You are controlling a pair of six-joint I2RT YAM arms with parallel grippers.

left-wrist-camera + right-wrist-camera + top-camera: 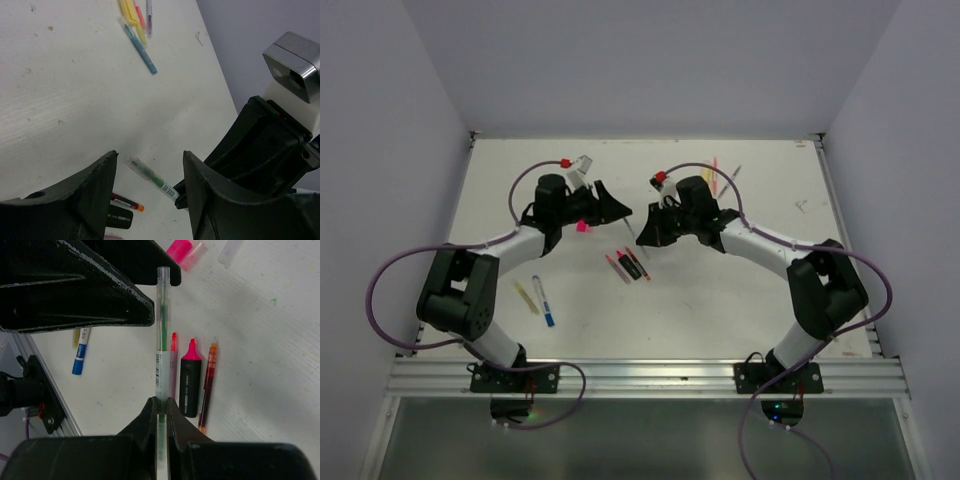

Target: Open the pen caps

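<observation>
Table (720,310): white, scattered pens. Right gripper (160,407) is clenched on a clear, green-cored pen (162,355), whose barrel juts straight out past the fingertips. Left gripper (150,157) is released, fingers spread to either side of the pen's clear cap (134,162), which is still on. A black-pink highlighter (190,382) lies just beside the right fingers.

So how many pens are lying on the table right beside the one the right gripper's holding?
3, side by side: an orange-red pen nearest the held clear pen, a pink-tipped black highlighter, then a slim pink pen outermost. Others may be hidden.
</observation>
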